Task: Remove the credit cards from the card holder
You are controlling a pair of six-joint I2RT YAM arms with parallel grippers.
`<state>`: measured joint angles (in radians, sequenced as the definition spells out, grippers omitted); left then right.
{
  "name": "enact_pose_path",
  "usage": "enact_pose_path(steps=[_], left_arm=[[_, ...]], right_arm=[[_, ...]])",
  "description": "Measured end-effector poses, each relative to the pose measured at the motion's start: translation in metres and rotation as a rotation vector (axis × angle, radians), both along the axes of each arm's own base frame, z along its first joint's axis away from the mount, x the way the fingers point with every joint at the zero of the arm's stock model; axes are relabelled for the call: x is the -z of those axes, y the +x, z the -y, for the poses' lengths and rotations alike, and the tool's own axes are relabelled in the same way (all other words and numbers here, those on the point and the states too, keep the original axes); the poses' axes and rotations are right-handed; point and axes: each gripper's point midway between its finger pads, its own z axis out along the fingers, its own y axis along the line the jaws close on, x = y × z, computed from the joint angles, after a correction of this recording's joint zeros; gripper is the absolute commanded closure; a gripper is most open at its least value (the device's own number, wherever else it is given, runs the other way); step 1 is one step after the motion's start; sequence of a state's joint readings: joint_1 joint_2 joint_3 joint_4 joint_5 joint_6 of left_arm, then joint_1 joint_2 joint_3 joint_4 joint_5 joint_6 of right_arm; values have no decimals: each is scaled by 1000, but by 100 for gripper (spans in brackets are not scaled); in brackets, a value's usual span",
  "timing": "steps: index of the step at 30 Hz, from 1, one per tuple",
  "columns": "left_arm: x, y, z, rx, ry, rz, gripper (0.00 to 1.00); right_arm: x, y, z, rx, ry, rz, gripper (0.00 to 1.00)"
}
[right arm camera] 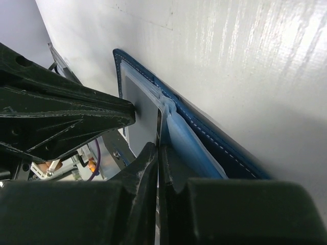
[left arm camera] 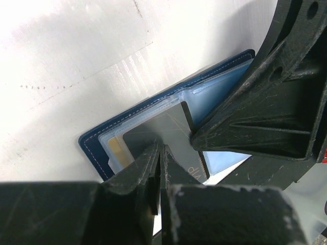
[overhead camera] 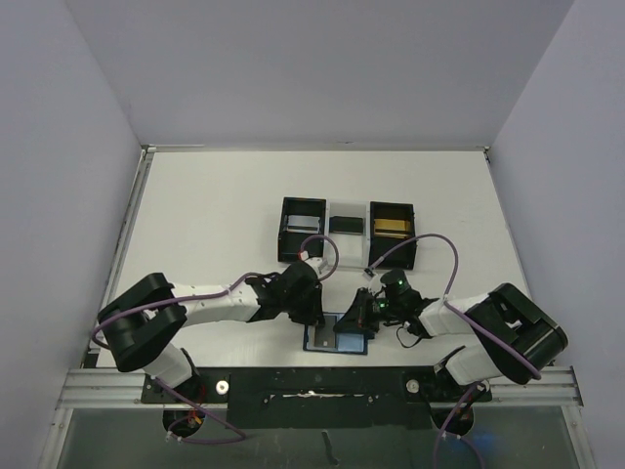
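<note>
Left fingers (left arm camera: 145,166) closed together on the face of the grey card (left arm camera: 158,127); right fingers (right arm camera: 145,163) together on the card holder (left arm camera: 91,148) (hold unclear). Risk: thin pinch slips, or holder drags along.

We're looking down on white table (overhead camera: 215,225), matte top. Pale grey-lavender walls close us in on three sides: back wall (overhead camera: 322,68), left wall (overhead camera: 59,195), right wall (overhead camera: 576,176), all plain. Metal strip (overhead camera: 130,225) runs along table's left edge. Aluminium rail (overhead camera: 117,386) crosses near edge, with dark glassy panel (overhead camera: 98,440) below. Light soft, even. Up close we catch streaky glare and faint scuffs on tabletop.
</note>
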<state>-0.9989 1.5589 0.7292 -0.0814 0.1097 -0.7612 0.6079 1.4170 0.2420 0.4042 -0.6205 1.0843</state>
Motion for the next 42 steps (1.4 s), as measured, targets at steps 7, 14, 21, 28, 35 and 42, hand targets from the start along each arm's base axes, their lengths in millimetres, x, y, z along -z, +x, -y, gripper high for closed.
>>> enact_pose_path(steps=[7, 14, 21, 28, 35, 42], left_arm=[[-1, -2, -4, -3, -2, 1, 98], [0, -3, -5, -3, -1, 2, 99], [0, -3, -5, -3, -1, 2, 100], [0, -3, -5, -3, -2, 2, 100], [1, -5, -8, -3, -15, 10, 100], [1, -5, -9, -4, -17, 13, 100]], right_arm=[[-3, -2, 4, 7, 18, 14, 98], [-2, -4, 6, 13, 24, 6, 92], [-4, -5, 6, 21, 39, 6, 94], [-4, -8, 8, 25, 48, 2, 100], [-10, -8, 9, 25, 67, 20, 96], [-7, -10, 11, 30, 49, 3, 70]])
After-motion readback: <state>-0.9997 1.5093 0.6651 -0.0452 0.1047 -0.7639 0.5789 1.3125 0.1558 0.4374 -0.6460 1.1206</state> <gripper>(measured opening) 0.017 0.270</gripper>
